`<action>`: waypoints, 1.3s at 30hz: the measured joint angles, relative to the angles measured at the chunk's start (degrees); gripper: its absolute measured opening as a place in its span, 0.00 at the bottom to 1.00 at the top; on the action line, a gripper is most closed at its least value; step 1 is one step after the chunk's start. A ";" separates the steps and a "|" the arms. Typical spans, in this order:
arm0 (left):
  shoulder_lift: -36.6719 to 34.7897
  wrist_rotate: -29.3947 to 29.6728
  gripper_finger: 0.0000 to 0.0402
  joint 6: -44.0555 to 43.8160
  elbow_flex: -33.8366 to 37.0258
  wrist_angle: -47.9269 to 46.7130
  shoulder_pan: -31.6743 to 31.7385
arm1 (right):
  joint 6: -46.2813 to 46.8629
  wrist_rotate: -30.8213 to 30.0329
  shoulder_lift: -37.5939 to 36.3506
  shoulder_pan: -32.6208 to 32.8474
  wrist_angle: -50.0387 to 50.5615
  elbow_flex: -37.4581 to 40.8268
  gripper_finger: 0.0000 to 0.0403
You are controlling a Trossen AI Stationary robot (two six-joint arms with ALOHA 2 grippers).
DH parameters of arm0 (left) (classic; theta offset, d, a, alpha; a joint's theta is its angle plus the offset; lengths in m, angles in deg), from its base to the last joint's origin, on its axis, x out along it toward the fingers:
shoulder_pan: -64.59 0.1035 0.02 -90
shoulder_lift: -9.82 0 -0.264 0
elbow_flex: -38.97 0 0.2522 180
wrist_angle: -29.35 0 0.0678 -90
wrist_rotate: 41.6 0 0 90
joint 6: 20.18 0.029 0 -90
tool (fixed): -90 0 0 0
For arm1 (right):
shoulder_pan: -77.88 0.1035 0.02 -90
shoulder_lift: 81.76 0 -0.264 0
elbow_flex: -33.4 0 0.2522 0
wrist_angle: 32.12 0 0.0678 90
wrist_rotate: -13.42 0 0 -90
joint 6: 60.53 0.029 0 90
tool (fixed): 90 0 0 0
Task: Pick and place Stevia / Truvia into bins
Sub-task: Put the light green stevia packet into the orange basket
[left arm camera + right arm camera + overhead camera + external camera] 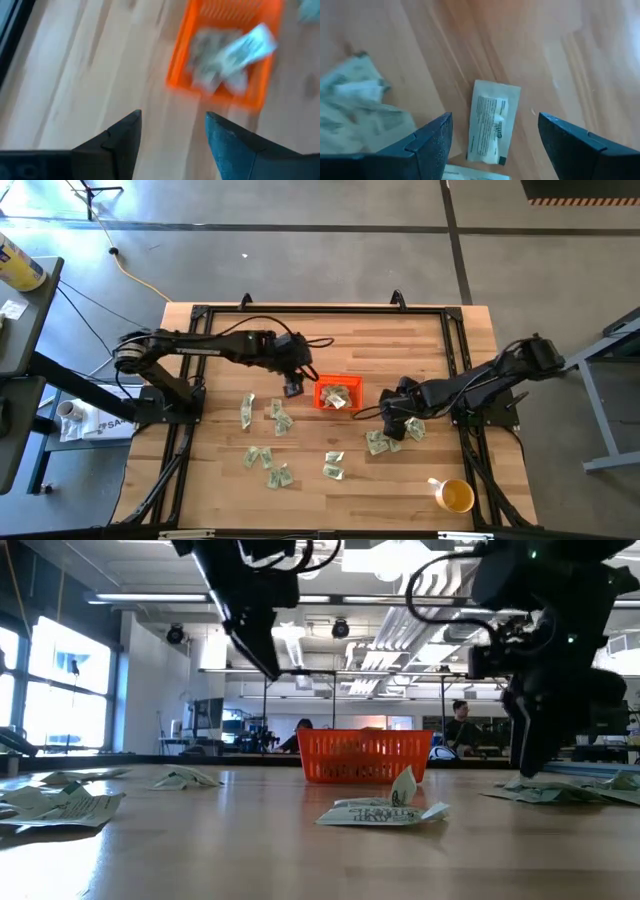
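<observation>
**Both grippers empty, one packet lined up under my right tool**

I had the right gripper [492, 137] low over the wooden table [420, 340], its fingers spread wide with nothing between them. One packet [491, 122] lay flat on the wood directly in the gap ahead of the fingertips, lengthwise to the tool and not touched by either finger. A loose heap of packets [357, 112] sat just off to one side of that gripper.

My left gripper [172, 127] hung above the table, fingers parted and empty. The orange bin [176, 75] stood just ahead of its tips, with several packets [227, 55] already lying inside it.

From above, the left gripper [293, 387] was just beside the bin [339, 396], and the right gripper [392, 420] was near the bin's other side. More scattered packets [268, 450] lay farther out from both tools, and a yellow cup [455, 496] stood well apart.
</observation>
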 joint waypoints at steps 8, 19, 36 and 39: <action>-5.35 2.06 0.47 -4.62 0.02 -13.08 -0.08 | 3.33 1.10 5.20 -2.38 0.51 -0.25 0.67; -12.68 4.82 0.35 -10.39 8.04 -16.99 -0.08 | 2.78 9.68 6.45 -11.26 -2.10 -0.14 0.08; -30.24 -3.88 0.35 -37.43 33.72 -16.32 -0.08 | -6.02 14.85 9.88 -17.45 -0.19 -26.69 0.13; -30.20 -5.75 0.40 -45.44 35.50 -15.81 -0.08 | -5.82 15.52 13.23 -18.34 0.24 -28.45 0.24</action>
